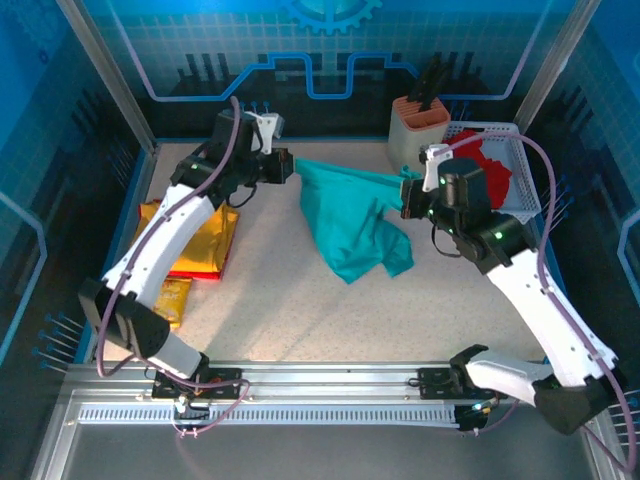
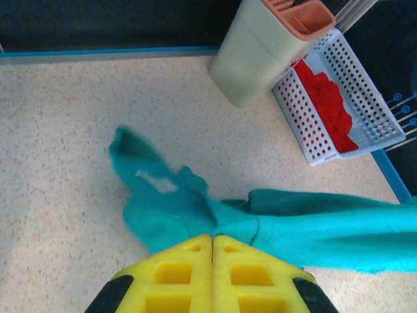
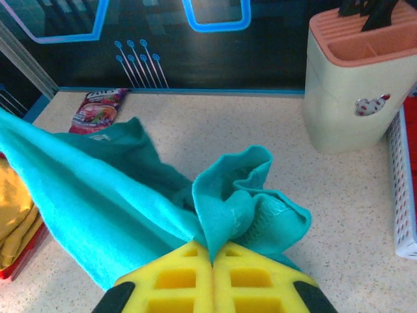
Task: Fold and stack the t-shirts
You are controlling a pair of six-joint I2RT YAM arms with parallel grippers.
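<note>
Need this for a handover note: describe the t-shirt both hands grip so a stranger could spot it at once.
Start at the speckled table and look at its middle, between the left hand and the right hand. The teal t-shirt is stretched between them, its lower part draped on the table. It is the only teal cloth; the stacked shirts at the left are yellow and red.

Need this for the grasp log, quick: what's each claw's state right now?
Left claw: shut on the teal t-shirt.
Right claw: shut on the same teal t-shirt.
</note>
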